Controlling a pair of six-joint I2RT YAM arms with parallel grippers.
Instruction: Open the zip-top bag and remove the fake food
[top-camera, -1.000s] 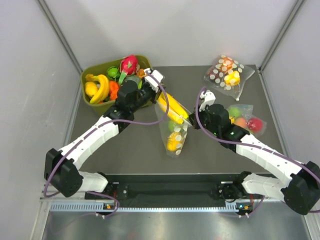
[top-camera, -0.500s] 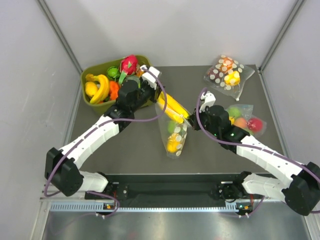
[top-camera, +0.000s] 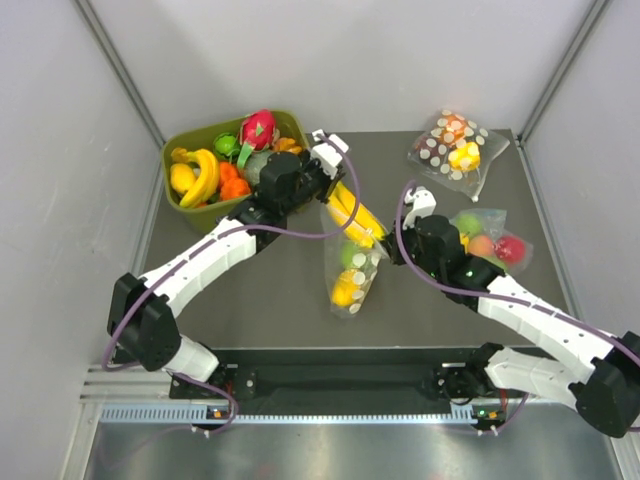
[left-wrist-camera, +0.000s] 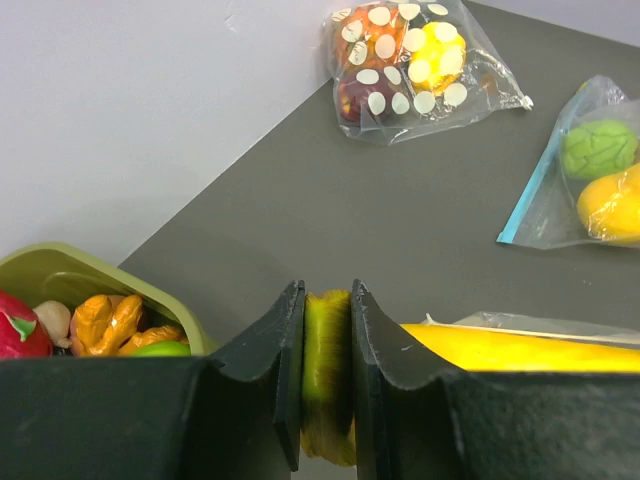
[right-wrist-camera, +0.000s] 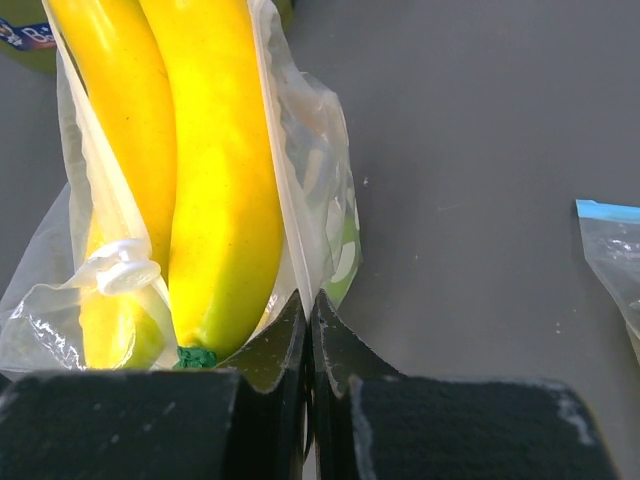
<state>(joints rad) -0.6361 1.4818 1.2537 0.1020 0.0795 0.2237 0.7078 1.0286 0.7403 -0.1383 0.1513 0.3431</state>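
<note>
The left pincer (left-wrist-camera: 327, 310) is clamped on the greenish stem end of the banana bunch (top-camera: 357, 215), which juts half out of the zip-top bag (top-camera: 350, 285) hanging over the middle of the tabletop (top-camera: 270, 290), mouth towards the far edge. The right pincer (right-wrist-camera: 308, 300) is shut tight, apparently pinching the film at the mouth's right-hand rim to anchor the bag. The bananas' long axis runs from the mouth towards the far-left corner, so the pull should follow that line, left arm leading.

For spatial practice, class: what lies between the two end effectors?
In the top view, the banana bunch stretches from the left end effector to the right end effector, which pinches the dotted bag.
</note>
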